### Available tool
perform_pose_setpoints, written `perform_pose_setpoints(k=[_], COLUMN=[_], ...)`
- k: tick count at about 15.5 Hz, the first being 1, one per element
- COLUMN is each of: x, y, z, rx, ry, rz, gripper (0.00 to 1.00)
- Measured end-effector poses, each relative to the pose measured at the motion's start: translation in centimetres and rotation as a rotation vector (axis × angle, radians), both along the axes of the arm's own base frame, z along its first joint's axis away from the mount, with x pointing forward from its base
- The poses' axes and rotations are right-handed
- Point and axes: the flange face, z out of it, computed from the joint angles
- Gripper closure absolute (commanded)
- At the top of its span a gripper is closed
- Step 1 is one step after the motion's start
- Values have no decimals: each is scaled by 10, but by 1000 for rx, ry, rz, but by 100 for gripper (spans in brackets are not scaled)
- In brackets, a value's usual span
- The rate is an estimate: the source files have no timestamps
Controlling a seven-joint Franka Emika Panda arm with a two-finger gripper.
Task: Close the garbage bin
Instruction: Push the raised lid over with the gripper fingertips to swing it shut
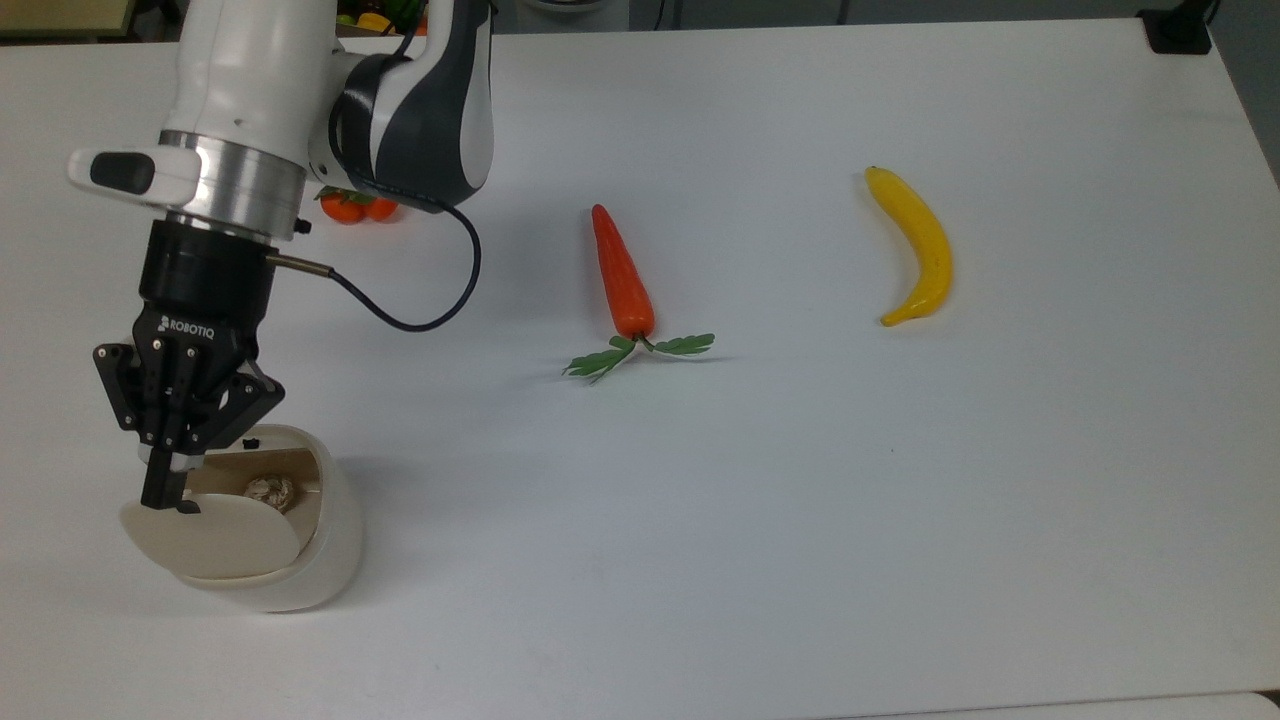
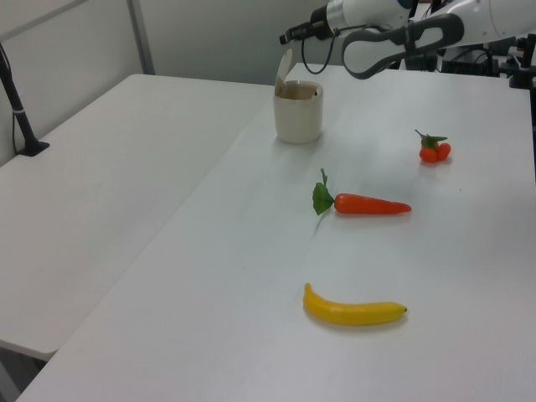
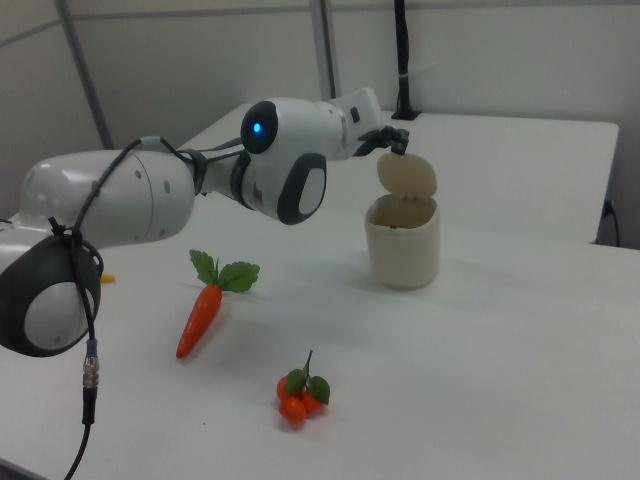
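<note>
I see the garbage bin (image 1: 300, 560) at the top view's lower left on the white table (image 1: 800, 520), its lid (image 1: 215, 540) standing open. My gripper (image 1: 160, 495), fingers pressed together and empty, has its tip at the lid's upper edge.

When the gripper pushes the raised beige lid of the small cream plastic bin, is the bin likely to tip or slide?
The small cream plastic bin looks light, holding one crumpled scrap, so it may slide on the smooth white table. The gripper meets the raised beige lid near its top, so tipping seems possible. The lid probably swings easily about its hinge, which would limit that.
</note>
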Motion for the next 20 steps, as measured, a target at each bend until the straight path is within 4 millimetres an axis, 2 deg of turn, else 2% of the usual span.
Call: perform_pose_setpoints(k=[3, 12, 20], x=[4, 6, 4], y=[-2, -4, -15], z=[-8, -13, -20], rx=[-1, -1, 0], ry=[2, 5, 16], rz=[-1, -4, -18], gripper=[100, 100, 100])
